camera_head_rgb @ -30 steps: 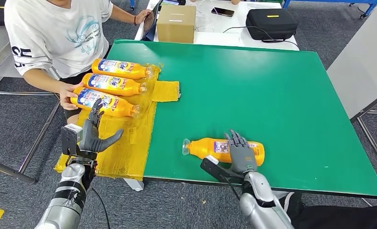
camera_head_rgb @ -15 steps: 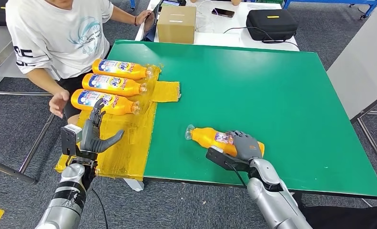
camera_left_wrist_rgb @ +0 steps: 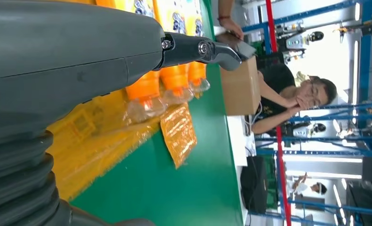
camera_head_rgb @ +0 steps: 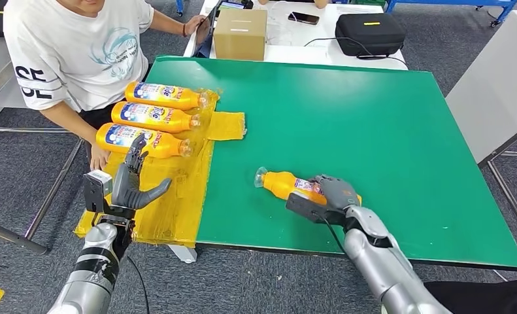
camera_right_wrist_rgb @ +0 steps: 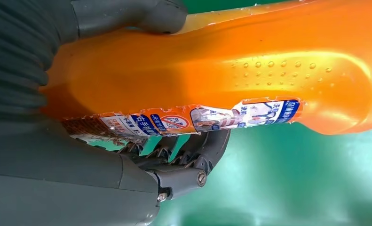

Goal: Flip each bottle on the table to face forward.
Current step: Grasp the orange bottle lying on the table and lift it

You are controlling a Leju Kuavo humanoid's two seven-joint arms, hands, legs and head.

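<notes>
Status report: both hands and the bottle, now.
Right hand grips the lone orange bottle on the green table. Left hand open, holding nothing, over the yellow mat. Nothing in the way.

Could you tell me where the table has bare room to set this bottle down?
The green board is bare right of the yellow mat and beyond the bottle in the right hand. It is crowded at the mat's far end: three bottles, with the left hand beside them.
</notes>
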